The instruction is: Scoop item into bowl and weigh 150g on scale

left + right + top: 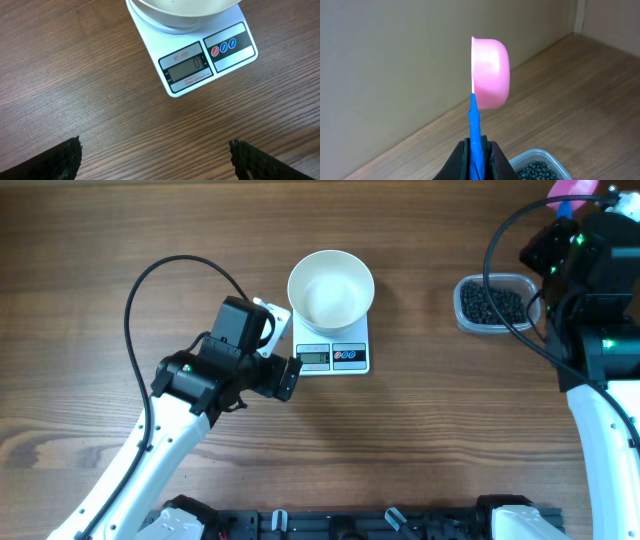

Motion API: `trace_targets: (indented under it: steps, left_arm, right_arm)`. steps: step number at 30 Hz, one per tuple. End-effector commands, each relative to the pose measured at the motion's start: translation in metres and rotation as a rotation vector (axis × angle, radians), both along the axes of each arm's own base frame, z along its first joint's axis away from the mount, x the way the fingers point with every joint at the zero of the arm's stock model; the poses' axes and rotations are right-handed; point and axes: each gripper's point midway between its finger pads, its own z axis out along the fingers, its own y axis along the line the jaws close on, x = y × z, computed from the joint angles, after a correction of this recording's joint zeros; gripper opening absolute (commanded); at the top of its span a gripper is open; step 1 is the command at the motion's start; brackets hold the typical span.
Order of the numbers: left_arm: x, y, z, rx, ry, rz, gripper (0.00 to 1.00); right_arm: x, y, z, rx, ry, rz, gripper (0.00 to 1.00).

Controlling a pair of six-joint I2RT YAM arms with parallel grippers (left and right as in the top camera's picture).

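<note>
My right jaws clamp the blue handle of the pink scoop [490,72] upright, near the black beads [490,304] in their clear tub [462,285]. Left jaws gape wide beside the scale [340,358] — the white bowl [303,272] sits on it.

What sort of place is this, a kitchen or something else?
Most likely a robotics test bench, not a kitchen: a left robot arm and right robot arm at a wooden table, with a scale, bowl and tub of beads.
</note>
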Motion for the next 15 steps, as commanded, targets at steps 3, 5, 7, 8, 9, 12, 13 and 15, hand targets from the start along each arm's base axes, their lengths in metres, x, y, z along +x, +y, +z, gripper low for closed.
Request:
trace_targets:
  steps: [3, 5, 7, 8, 9, 12, 13, 15]
  left_arm:
    - [0.0006, 0.0035, -0.0044, 0.020, 0.004, -0.004, 1.00]
    - [0.0006, 0.0035, -0.0044, 0.020, 0.003, -0.004, 1.00]
    - [0.0006, 0.0035, -0.0044, 0.019, 0.003, -0.003, 1.00]
    - [0.0006, 0.0035, -0.0044, 0.020, 0.003, -0.004, 1.00]
    - [0.0006, 0.0035, -0.0044, 0.020, 0.004, -0.004, 1.00]
    - [0.0006, 0.0035, -0.0044, 0.020, 0.004, -0.003, 1.00]
    - [0.0006, 0.0035, -0.0044, 0.020, 0.004, -0.004, 1.00]
    - [0.0006, 0.0035, -0.0044, 0.020, 0.004, -0.004, 1.00]
  right_arm:
    - [-0.0022, -0.0128, 0.0064, -0.052, -0.001, -0.064, 0.04]
    - [-0.0022, -0.0129, 0.0065, -0.052, -0.001, -0.065, 0.04]
    - [-0.0020, -0.0129, 0.0070, -0.052, -0.003, -0.065, 0.04]
    - [-0.0020, -0.0129, 0.0070, -0.073, 0.004, -0.056, 0.04]
    - [-0.0026, -0.0146, 0.0075, -0.082, 0.006, -0.064, 0.04]
    - [-0.0022, -0.0157, 0.0096, -0.054, -0.015, -0.084, 0.04]
    - [-0.0024, -0.0158, 0.0092, -0.056, -0.013, -0.083, 0.04]
    - [-0.0043, -0.0159, 0.0048, -0.059, 0.009, -0.083, 0.05]
